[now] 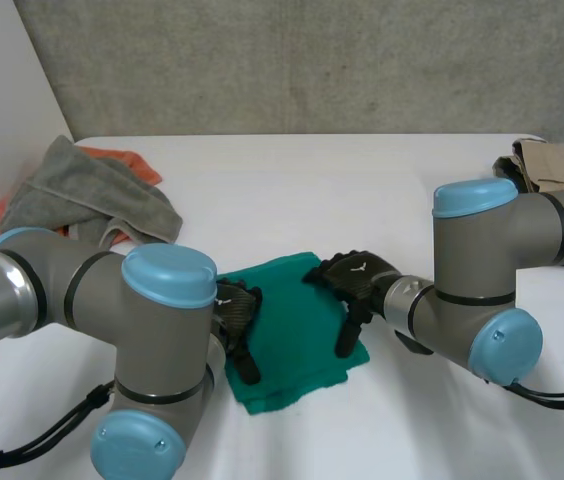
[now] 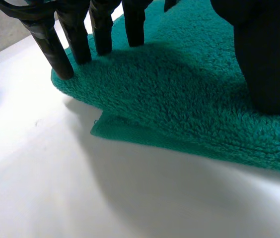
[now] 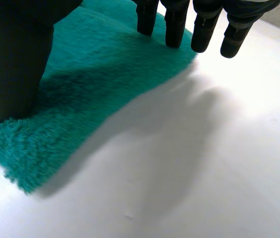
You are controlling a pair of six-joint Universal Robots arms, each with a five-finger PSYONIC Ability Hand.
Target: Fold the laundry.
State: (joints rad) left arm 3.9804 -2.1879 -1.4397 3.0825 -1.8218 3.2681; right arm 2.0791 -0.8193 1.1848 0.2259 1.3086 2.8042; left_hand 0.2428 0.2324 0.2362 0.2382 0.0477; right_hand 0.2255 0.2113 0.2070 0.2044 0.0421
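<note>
1 green towel [image 1: 292, 325] is pressed on the desk [image 1: 362, 190] by left hand [image 1: 234, 312] & right hand [image 1: 354, 277], fingers straight, holding nothing. 2 cloths, grey [image 1: 87, 195] & orange [image 1: 127, 160], are piled well apart.

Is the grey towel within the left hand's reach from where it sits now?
Probably yes. The grey towel lies on the left arm's side, with only bare table between it and the left hand, which rests open on the green towel.
</note>
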